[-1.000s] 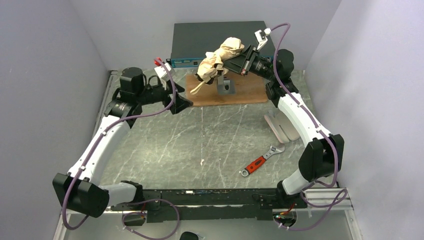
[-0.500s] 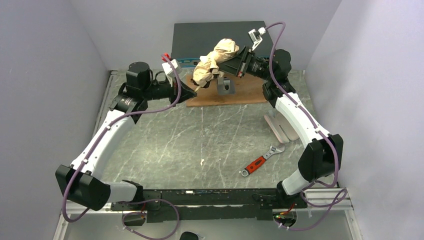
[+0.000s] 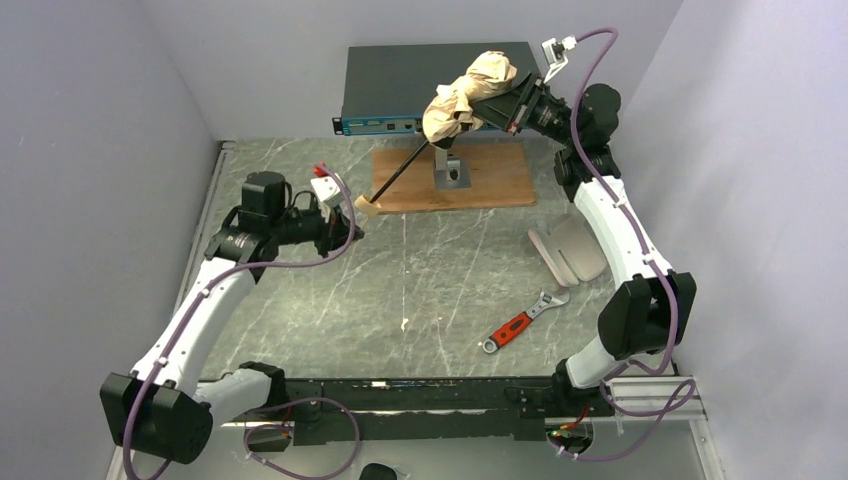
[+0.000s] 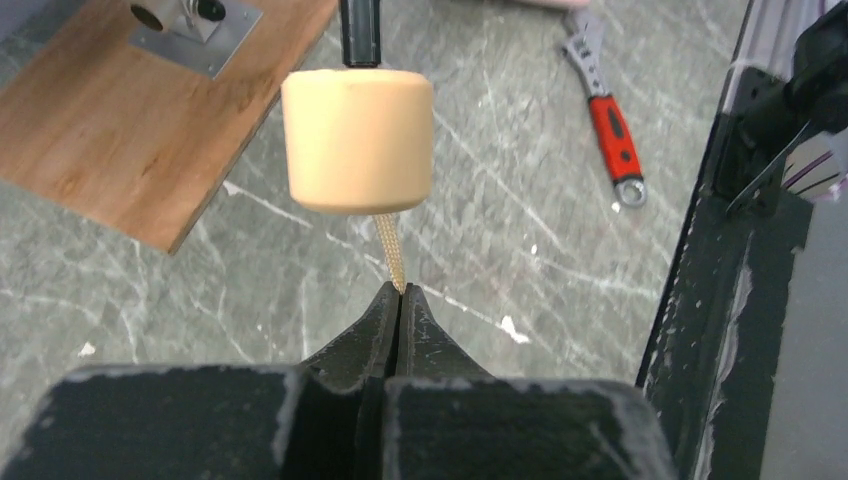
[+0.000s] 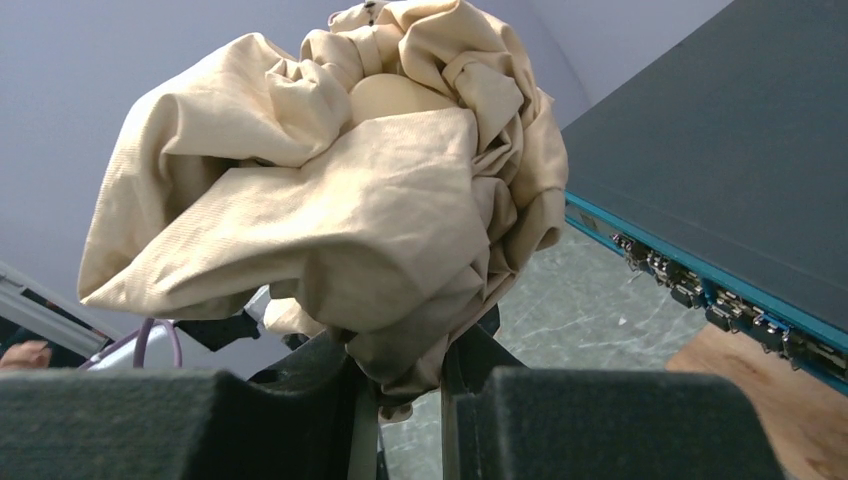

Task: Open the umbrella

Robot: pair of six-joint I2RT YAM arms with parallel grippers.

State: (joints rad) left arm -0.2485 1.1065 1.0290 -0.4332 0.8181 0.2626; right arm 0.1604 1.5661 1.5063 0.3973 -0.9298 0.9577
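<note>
The umbrella [image 3: 468, 92] is held in the air above the far edge of the counter [image 3: 400, 290], right of the middle, in front of a dark flat box [image 3: 400, 75]. Its pale peach-beige fabric is a crumpled, bunched bundle of woven cloth with soft folds. The right gripper [image 5: 400, 375] has its fingers [image 5: 478, 352] clamped on the lower part of this bundle.

From the bundle a thin, straight black shaft [image 3: 405, 170] slants down and toward the left edge. It ends in a smooth cream knob handle [image 4: 358, 140], a short cylinder with rounded edges. A braided, pale cord loop [image 4: 390, 250] hangs out of the knob's end. The left gripper [image 4: 400, 297] has its black fingers [image 4: 375, 330] pressed together, pinching this cord just beyond the knob.

The counter is grey-green stone with white veins. A rectangular wooden board [image 3: 500, 180] lies at its far edge, and a small metal bracket [image 3: 452, 172] on a flat plate stands on the board. The dark box is closed, and its teal front strip carries a row of ports. A pale pink flat piece [image 3: 565, 250] lies near the right edge. A red-handled wrench [image 3: 520, 325] with metal jaws lies nearer the near edge, apart from the umbrella.
</note>
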